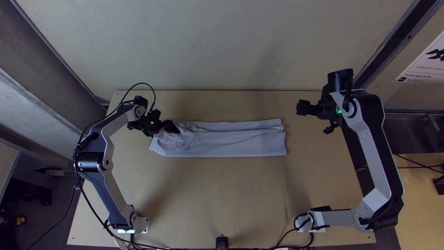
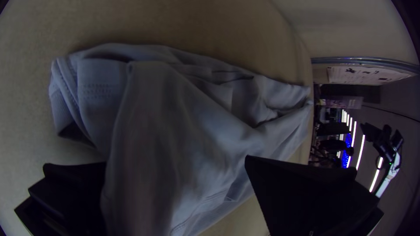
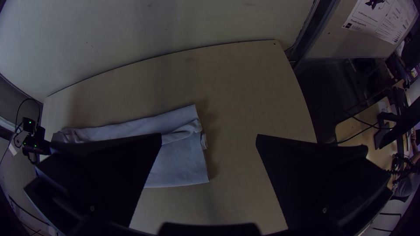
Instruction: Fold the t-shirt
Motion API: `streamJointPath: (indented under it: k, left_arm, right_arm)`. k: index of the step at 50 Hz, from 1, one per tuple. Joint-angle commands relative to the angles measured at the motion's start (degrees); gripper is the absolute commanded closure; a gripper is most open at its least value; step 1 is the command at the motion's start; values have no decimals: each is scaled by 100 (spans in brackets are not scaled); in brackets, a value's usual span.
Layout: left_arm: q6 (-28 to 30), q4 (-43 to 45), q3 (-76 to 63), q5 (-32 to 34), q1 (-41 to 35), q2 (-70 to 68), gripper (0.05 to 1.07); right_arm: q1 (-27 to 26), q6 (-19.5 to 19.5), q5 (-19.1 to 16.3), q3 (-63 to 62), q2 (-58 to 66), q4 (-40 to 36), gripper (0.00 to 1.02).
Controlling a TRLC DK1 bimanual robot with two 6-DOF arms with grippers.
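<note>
While looking down from above, find the left gripper [image 1: 167, 133] at ten o'clock, over the nine o'clock end of the shirt [image 1: 240, 146]; see wide-parted fingers [image 2: 306, 192] in the left wrist view, one on each side of a raised, loose part of the shirt; cannot tell whether touching it, but clearly not closed on it. See the right gripper [image 1: 312, 119] at two o'clock, well apart from the shirt; find it open too, with spread fingers, holding nothing.

Beneath all this, see a light wooden table [image 1: 208, 199]; past its far edge, at twelve o'clock, find a pale panel [image 1: 208, 41]; at one o'clock, notice a dark metal bar [image 1: 393, 39], slanting; at two o'clock, make out a printed sheet [image 1: 423, 62]; at three to four o'clock, see black cables [image 1: 416, 162] and a second wooden surface [image 1: 418, 190].

Find the shirt just to the twelve o'clock side of the table's middle, folded into a long, narrow strip; follow its long axis from nine to three o'clock, along lengthwise creases; see rumpled, bunched fabric at the nine o'clock end, and a straighter, layered edge at three; cannot tell which way the collar points.
</note>
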Motion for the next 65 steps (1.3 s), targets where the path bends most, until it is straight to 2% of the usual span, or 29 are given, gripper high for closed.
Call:
streamJointPath:
  k: [1, 4, 7, 8, 12, 20, 29, 44, 54, 65]
  left_arm:
    - [-174, 197, -429, -630, -247, 289, 24]
    - [-218, 426, -544, -814, -335, 210, 51]
    - [-253, 602, -614, -894, -396, 140, 93]
    - [-253, 628, -623, -894, -414, 131, 100]
    - [-244, 619, -667, -911, -467, 131, 105]
    - [-376, 558, -658, -1192, -423, 105, 105]
    - [-86, 373, -500, -1658, -62, -185, 105]
    - [1355, -567, 476, -2353, 1124, -220, 105]
    - [2357, -770, 1179, -3056, 1968, -45, 105]
    - [3113, -945, 2093, -3653, 2566, 140, 105]
  right_arm:
    - [42, 87, -22, -108, -122, -2, 4]
    - [42, 96, -22, -90, -122, -2, 4]
    - [42, 96, -22, -81, -130, -2, 4]
    - [42, 96, -22, -72, -130, -2, 4]
    - [42, 122, -22, -81, -139, -2, 4]
    - [42, 122, -22, -90, -166, -2, 4]
    - [42, 113, -13, -90, -166, -2, 4]
    - [42, 113, -13, -134, -148, 7, 4]
    - [42, 113, -22, -195, -139, 130, 4]
    - [42, 122, -13, -398, -130, 323, 4]
